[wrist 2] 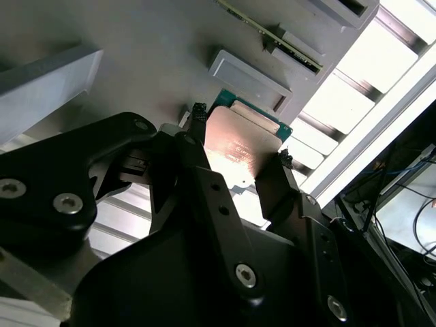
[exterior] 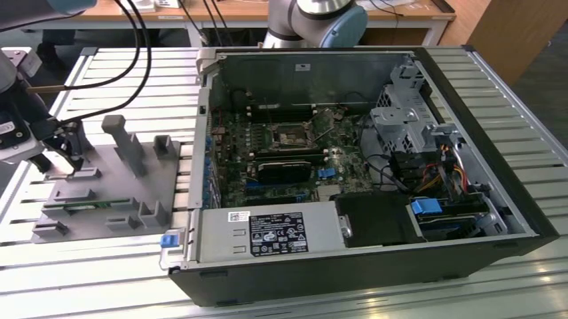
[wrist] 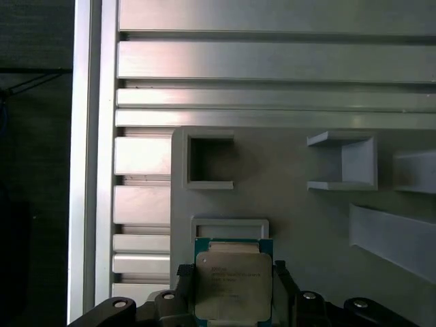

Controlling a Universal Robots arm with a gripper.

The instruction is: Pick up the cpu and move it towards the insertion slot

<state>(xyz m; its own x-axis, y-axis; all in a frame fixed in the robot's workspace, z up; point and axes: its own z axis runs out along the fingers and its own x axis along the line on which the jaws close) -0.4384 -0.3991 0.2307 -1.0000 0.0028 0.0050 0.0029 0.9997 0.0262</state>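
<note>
The arm's black two-fingered hand (exterior: 55,156) is closed on the cpu (wrist 2: 240,146), a small flat square chip with a shiny silver metal top and a green rim. Its fingers (wrist 2: 272,187) press two opposite edges, and the chip's flat top faces both wrist cameras. The hand sits at the exterior view's far left, over the grey moulded fixture plate (exterior: 93,226) on the slatted aluminium tabletop (exterior: 106,266). The chip is clear of the plate. The insertion slot (exterior: 291,136), a square silver-framed socket with a dark centre, lies well apart toward the exterior view's right. It is down on the board inside the open black computer case (exterior: 302,83), with the case's side wall between it and the hand.
</note>
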